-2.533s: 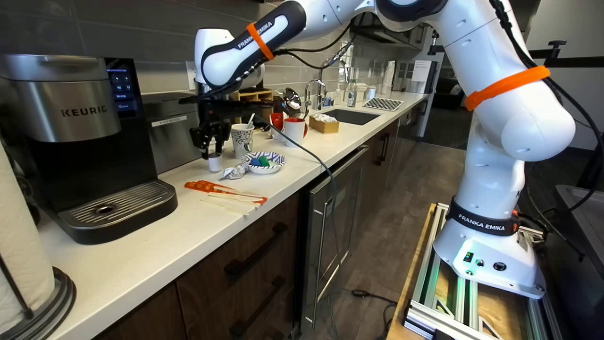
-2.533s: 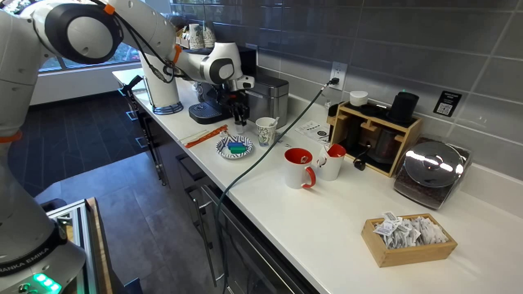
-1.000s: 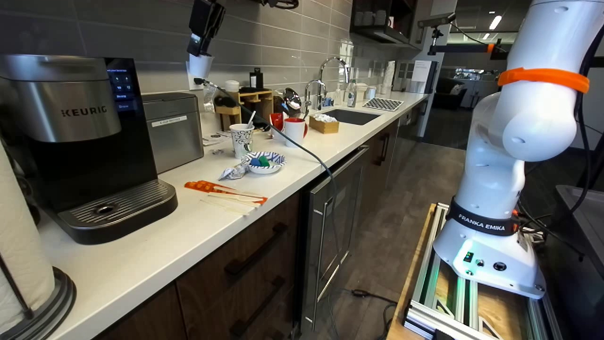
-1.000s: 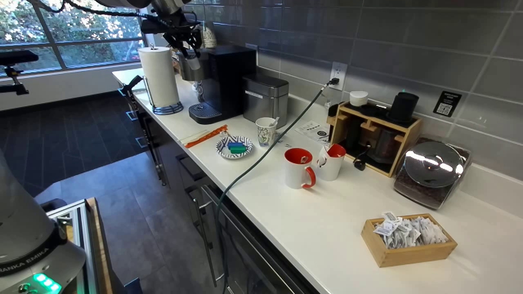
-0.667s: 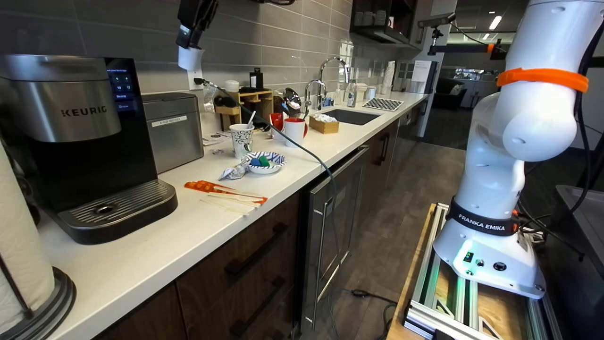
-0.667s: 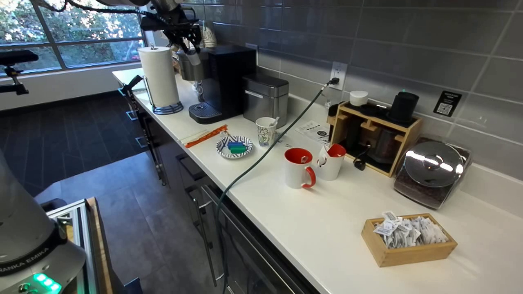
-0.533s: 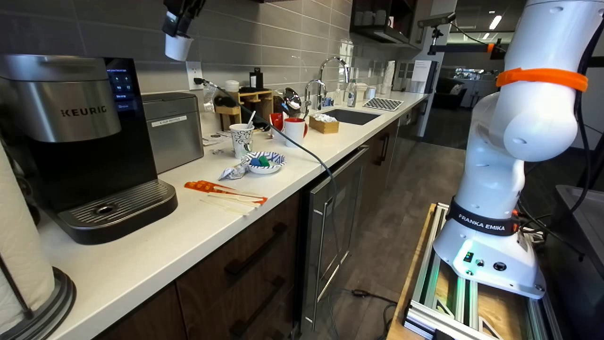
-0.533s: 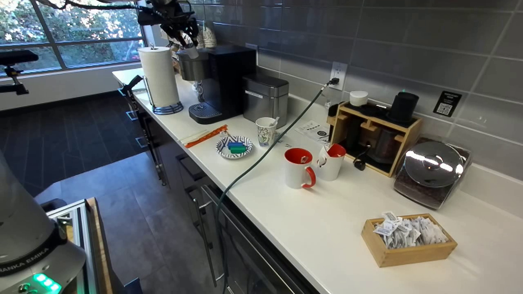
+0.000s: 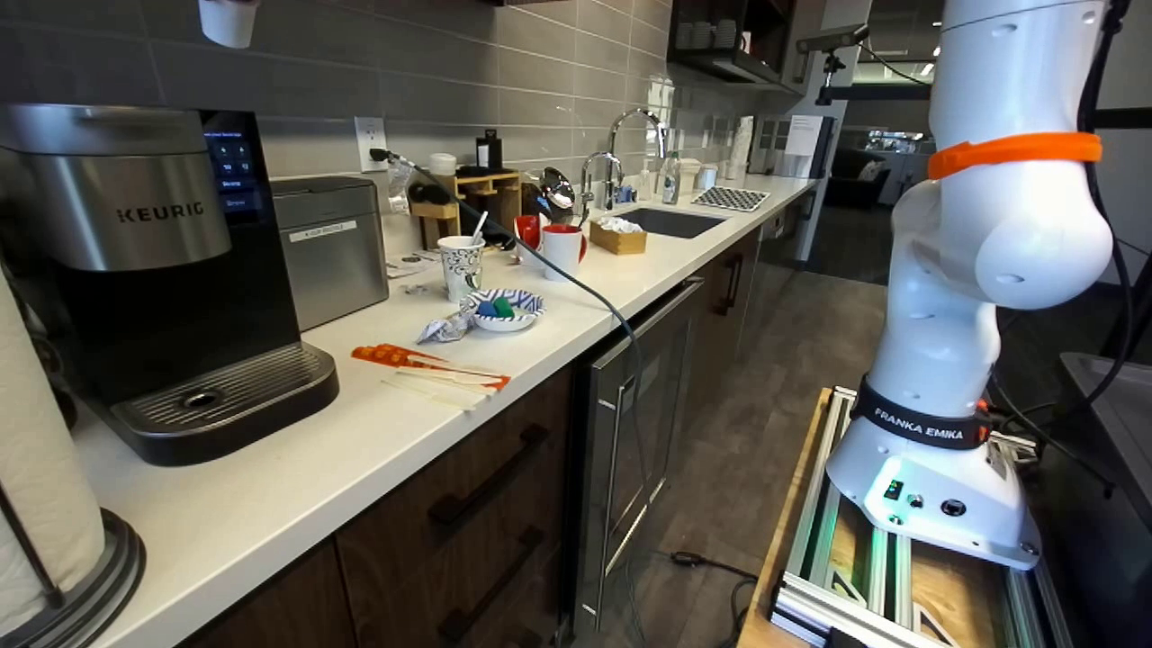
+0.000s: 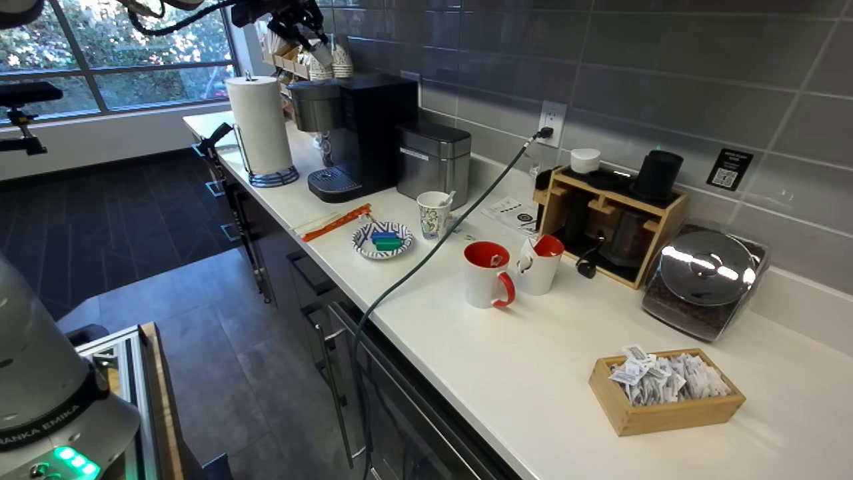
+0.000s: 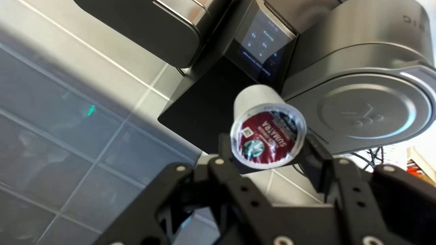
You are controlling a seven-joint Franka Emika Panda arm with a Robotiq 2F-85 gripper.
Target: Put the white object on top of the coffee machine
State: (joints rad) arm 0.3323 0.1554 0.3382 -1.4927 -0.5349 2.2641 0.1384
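Observation:
The white object is a small white coffee pod [image 11: 253, 97] with a red foil lid facing the wrist camera. My gripper [image 11: 267, 146] is shut on it, with a fingertip on each side of its rim. The pod also shows in both exterior views [image 9: 229, 20] [image 10: 321, 55], in the air higher than the coffee machine's top. In an exterior view the gripper [image 10: 312, 41] holds it tilted; elsewhere the gripper is almost wholly cut off by the top edge. The black and silver Keurig coffee machine [image 9: 126, 211] [image 10: 376, 127] stands on the counter; the wrist view shows its top and round lid [image 11: 368, 109] from above.
A boxy steel appliance [image 9: 333, 247] [image 10: 433, 160] stands beside the machine. A paper towel roll [image 10: 260, 127] is on its other side. Paper cups [image 10: 342, 60] stand behind it. A tiled wall [image 11: 78, 143] runs close behind. A patterned cup [image 9: 462, 268] and plate [image 9: 508, 310] are on the counter.
The pod was at the counter in my fingertips 2.5 s ago. My gripper has lifted it high and carried it toward the coffee machine, rising further in the last half second.

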